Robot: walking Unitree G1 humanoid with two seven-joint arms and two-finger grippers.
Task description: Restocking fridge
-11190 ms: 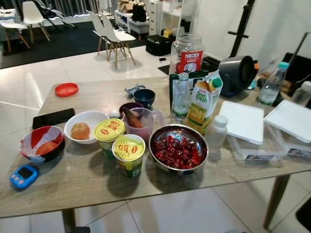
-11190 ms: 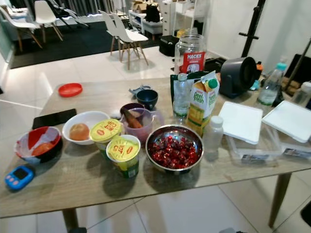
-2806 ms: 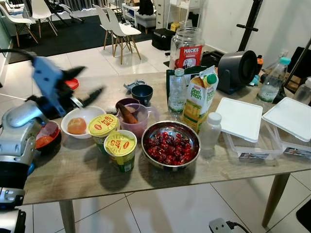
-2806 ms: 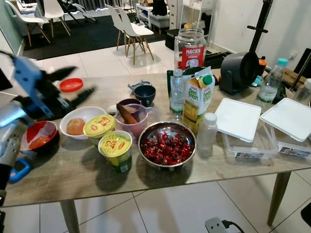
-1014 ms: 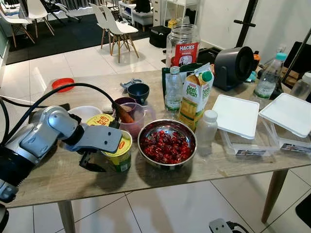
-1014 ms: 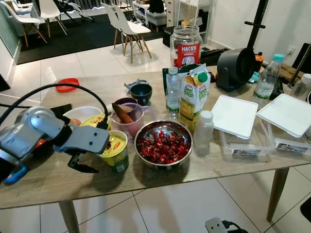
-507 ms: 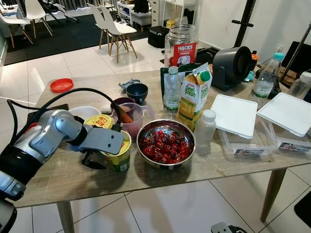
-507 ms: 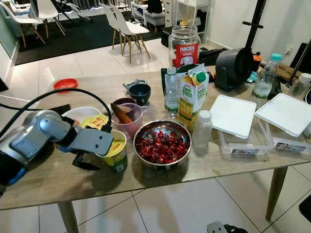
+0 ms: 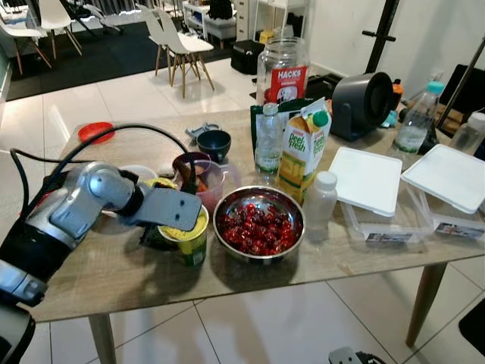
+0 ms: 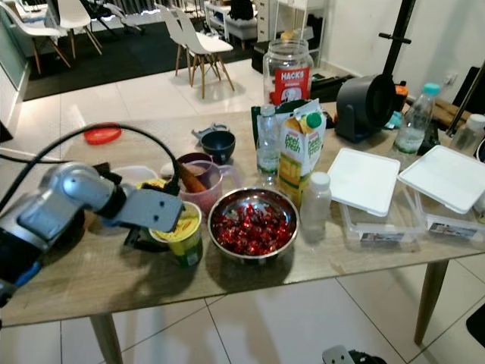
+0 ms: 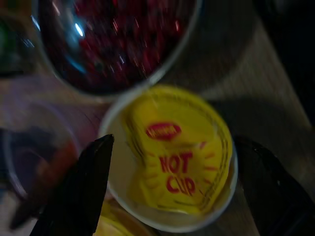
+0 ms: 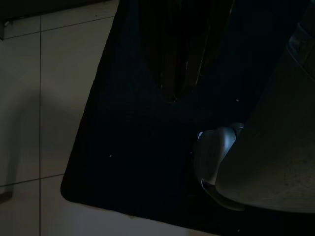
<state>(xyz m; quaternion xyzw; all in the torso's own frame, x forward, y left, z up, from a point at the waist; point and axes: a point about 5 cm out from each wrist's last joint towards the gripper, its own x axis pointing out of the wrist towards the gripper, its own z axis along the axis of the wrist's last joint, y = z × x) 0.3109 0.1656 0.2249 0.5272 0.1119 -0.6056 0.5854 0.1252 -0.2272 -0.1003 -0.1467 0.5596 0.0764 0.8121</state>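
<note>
Two yellow-lidded "Hot Cup" noodle cups stand near the table's front left. My left gripper (image 9: 179, 232) reaches over the front cup (image 9: 189, 236) from the left. In the left wrist view the cup's lid (image 11: 173, 157) lies between the two black fingers (image 11: 91, 184), which stand open on either side of its rim. The second cup (image 9: 156, 183) is mostly hidden behind my arm. A steel bowl of red berries (image 9: 260, 225) sits just right of the cup. My right arm hangs idle over dark floor (image 12: 147, 162).
Behind the bowl stand a juice carton (image 9: 303, 152), a water bottle (image 9: 267, 140), a small white bottle (image 9: 323, 199) and a big Hacks jar (image 9: 284, 72). A purple cup (image 9: 203, 174) is behind the noodle cups. White lidded containers (image 9: 369, 182) fill the right side.
My left arm has pushed forward and right, so its fingers now straddle the front noodle cup instead of sitting beside it. The table items stay put.
</note>
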